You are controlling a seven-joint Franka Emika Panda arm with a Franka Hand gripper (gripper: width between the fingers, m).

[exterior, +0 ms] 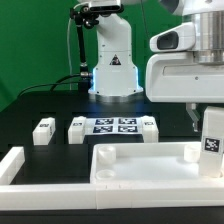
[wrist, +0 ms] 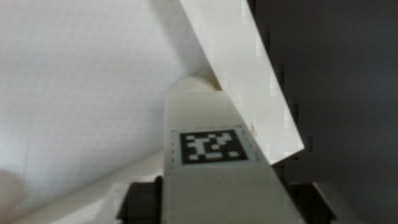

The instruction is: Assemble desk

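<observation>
The white tabletop panel [exterior: 150, 166] lies rim-up at the front of the black table. My gripper [exterior: 209, 126] is shut on a white leg block [exterior: 212, 142] with a black-and-white tag, held upright over the panel's corner at the exterior view's right. In the wrist view the leg block [wrist: 215, 150] sits between my dark fingers [wrist: 146, 203], its far end at the panel's rim [wrist: 244, 75], with the panel's flat inside [wrist: 80, 100] beside it. I cannot tell if the leg touches the panel. Three more leg blocks [exterior: 42, 131] [exterior: 77, 129] [exterior: 149, 125] lie behind the panel.
The marker board [exterior: 113, 125] lies between the loose leg blocks in front of the robot base [exterior: 112, 60]. A white border rail [exterior: 12, 166] runs along the exterior view's left and the front edge. A green wall stands behind.
</observation>
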